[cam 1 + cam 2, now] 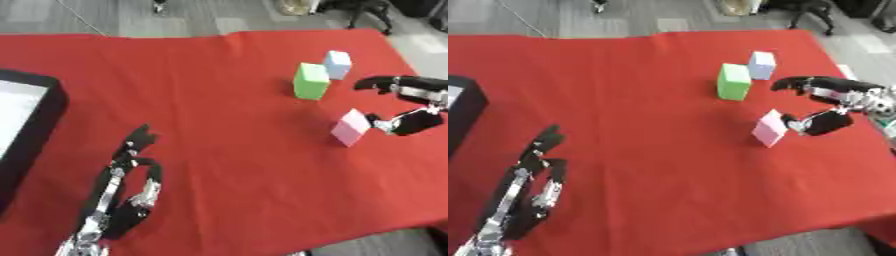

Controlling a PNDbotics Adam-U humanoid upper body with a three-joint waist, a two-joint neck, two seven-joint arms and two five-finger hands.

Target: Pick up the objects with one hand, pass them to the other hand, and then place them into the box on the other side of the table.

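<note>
Three blocks stand on the red cloth at the right: a pink block [768,128], a green block [733,81] behind it, and a pale blue block [761,65] further back. My right hand [829,104] reaches in from the right edge, open, with its thumb [815,124] touching the pink block's right side and its fingers [794,83] arched above and apart from it. The pink block leans a little. My left hand [122,192] rests open at the lower left, fingers up, holding nothing. A black box [33,125] with a white inside sits at the left edge.
The red cloth [219,100] covers the table, with grey floor beyond its far and lower right edges. Dark chair legs [367,12] stand on the floor past the far edge.
</note>
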